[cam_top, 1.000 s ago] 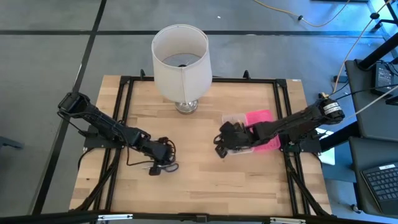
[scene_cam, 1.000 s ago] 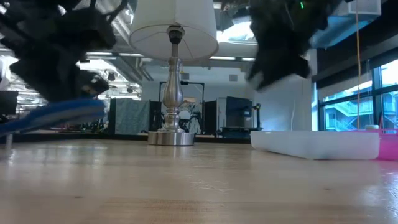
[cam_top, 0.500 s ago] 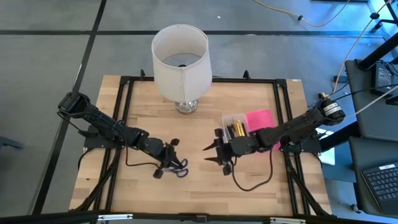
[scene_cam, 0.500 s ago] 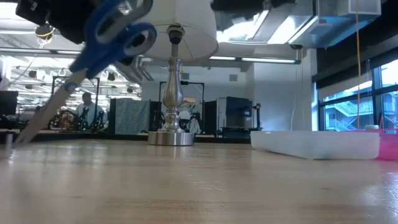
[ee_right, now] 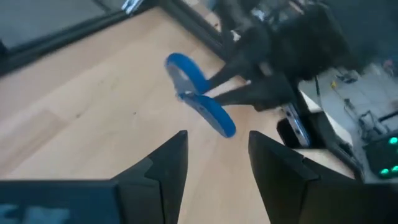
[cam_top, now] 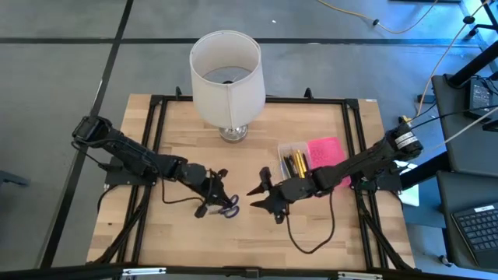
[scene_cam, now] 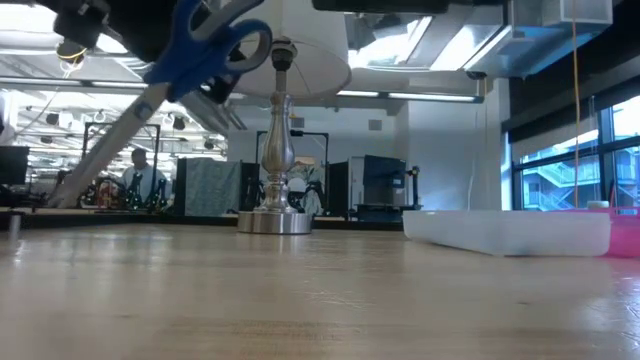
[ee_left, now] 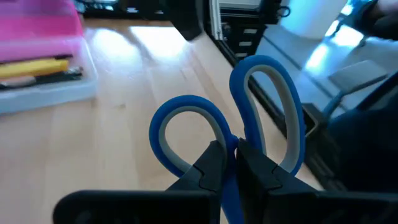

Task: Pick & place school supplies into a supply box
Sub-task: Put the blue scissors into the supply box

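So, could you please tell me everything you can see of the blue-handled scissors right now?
The scissors have two blue handle loops with grey inner lining, seemingly plastic, and pale metal blades. The left gripper is shut on them where the loops meet, holding them lifted off the wooden table, blades slanting down in the low view. They hang left of the table's centre, loops toward the open right gripper, which does not touch them.

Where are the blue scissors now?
In the high view, the scissors are lifted off the table left of centre, clamped in the left gripper, with the open right gripper facing them.
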`<action>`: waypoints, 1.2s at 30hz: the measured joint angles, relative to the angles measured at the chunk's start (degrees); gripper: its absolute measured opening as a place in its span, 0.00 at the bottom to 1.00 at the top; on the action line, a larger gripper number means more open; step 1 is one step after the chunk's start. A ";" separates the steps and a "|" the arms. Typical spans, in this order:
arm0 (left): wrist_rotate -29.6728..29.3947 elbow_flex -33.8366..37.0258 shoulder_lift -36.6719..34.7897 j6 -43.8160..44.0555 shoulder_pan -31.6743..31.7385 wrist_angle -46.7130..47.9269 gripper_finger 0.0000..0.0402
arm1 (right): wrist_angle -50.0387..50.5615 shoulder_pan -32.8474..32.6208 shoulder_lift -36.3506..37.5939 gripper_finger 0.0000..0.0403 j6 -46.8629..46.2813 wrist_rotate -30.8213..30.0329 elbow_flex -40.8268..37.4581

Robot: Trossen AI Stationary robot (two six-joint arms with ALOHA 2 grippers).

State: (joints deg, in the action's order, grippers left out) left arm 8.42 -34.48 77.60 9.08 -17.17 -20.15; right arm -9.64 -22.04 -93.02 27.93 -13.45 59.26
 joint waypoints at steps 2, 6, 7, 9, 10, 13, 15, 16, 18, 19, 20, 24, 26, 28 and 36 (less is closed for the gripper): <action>2.79 0.00 0.01 1.95 1.16 -0.22 0.04 | 2.32 -0.06 -1.66 0.43 2.70 0.00 2.45; 7.14 0.00 0.02 5.79 2.67 -1.04 0.04 | 9.09 0.08 -4.86 0.43 4.49 -0.20 8.72; 7.26 0.00 0.02 6.26 2.78 -1.06 0.04 | 10.51 0.17 -5.69 0.43 4.52 0.15 10.39; 7.60 0.00 0.02 6.68 2.86 -1.08 0.04 | 12.32 0.18 -7.07 0.43 4.84 1.17 13.37; 8.02 0.00 0.02 6.62 2.86 -1.07 0.04 | 12.73 0.18 -7.72 0.43 5.15 1.40 14.64; 10.02 0.00 0.02 6.42 2.82 -1.18 0.04 | 13.67 0.18 -9.50 0.43 7.12 2.97 17.36; 10.29 0.00 0.02 6.38 2.74 -1.52 0.04 | 15.32 0.18 -10.49 0.43 8.17 4.78 18.88; 10.54 0.00 0.02 6.38 2.62 -1.77 0.04 | 15.63 0.18 -10.85 0.43 8.18 5.38 19.46; 10.97 0.00 0.02 6.28 2.62 -1.95 0.04 | 16.04 0.18 -11.43 0.43 8.21 6.00 19.84; 11.00 0.00 0.04 6.27 2.62 -1.91 0.04 | 15.80 0.17 -11.76 0.43 8.19 6.12 20.16; 11.00 0.00 0.07 6.23 2.62 -1.91 0.04 | 15.88 0.15 -11.84 0.43 8.19 6.21 20.25; 11.01 0.00 0.07 6.23 2.65 -2.29 0.04 | 14.08 0.15 -11.68 0.43 7.92 7.98 20.58; 11.00 0.00 0.07 6.23 2.67 -2.47 0.04 | 13.54 0.15 -11.69 0.42 7.01 8.09 20.58; 11.00 0.00 0.07 6.23 2.65 -2.42 0.04 | 13.34 0.15 -11.69 0.40 6.87 8.18 20.58; 10.80 0.00 0.09 6.23 2.65 -2.68 0.04 | 12.99 0.18 -11.69 0.23 7.07 12.00 20.55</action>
State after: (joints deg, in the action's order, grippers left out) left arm 19.22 -34.48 77.69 15.31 -14.52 -22.83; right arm 3.36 -21.87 -104.71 35.00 -1.45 79.81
